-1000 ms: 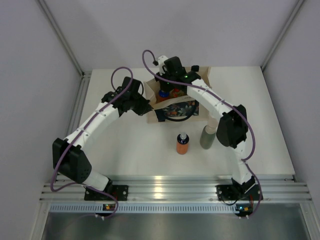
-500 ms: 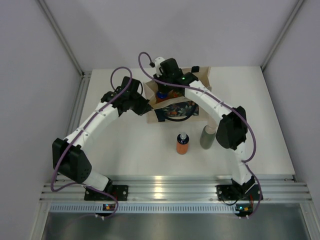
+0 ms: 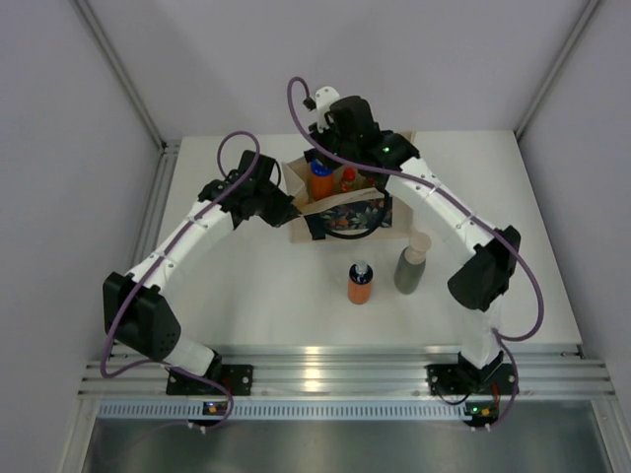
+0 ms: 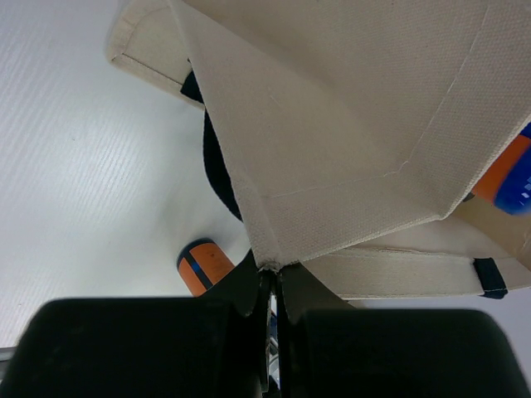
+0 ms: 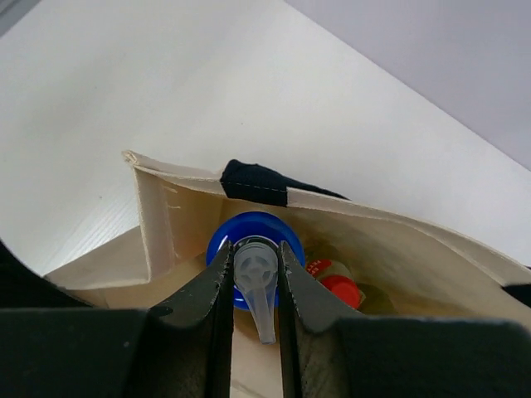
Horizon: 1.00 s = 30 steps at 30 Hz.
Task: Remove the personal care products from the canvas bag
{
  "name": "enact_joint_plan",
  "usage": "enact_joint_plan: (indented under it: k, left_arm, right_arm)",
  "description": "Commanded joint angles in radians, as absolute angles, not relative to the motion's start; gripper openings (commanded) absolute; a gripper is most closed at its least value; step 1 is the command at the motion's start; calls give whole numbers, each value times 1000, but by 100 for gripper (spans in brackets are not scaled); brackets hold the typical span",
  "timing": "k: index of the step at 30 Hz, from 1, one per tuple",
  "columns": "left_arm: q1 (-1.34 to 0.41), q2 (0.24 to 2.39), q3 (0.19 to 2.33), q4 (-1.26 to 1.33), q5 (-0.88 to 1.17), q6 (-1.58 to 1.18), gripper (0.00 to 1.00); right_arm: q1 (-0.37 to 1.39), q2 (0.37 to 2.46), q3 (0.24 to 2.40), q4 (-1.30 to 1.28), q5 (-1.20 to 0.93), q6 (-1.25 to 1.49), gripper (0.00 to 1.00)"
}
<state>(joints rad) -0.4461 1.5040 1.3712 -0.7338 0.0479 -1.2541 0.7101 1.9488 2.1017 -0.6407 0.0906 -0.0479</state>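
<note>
a: where's the left gripper (image 4: 270,278)?
b: pinched shut on a corner of the beige canvas bag (image 4: 332,124).
a: farther in?
b: the right gripper (image 5: 255,269) clamps the nozzle of the upright orange, blue-topped pump bottle (image 5: 253,222) inside the bag, directly beneath it. i'd lift straight up.

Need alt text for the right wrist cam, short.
The right gripper is shut on the white pump head of a blue-topped bottle inside the open canvas bag. Red caps show beside it, a black handle sits on the bag's far rim, and the white table lies beyond.
</note>
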Motion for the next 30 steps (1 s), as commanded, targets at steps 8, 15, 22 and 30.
enact_joint_plan:
  k: [8,15,22,30]
  left_arm:
    - [-451,1522,1390,-746,118,-1258,0]
    - [-451,1517,1385,-747,110,-1261,0]
    - [-451,1519,1382,-747,109,-1264,0]
    - [-451,1517,1382,-746,106,-1266,0]
  right_arm:
    - [736,1758,2217,-689,109,-31,0]
    - [750,1668,2227,-739,118,-38,0]
    - [761,1582,2221,-768,80,-12,0]
    - [761,1461,2138,-787,48,-8,0]
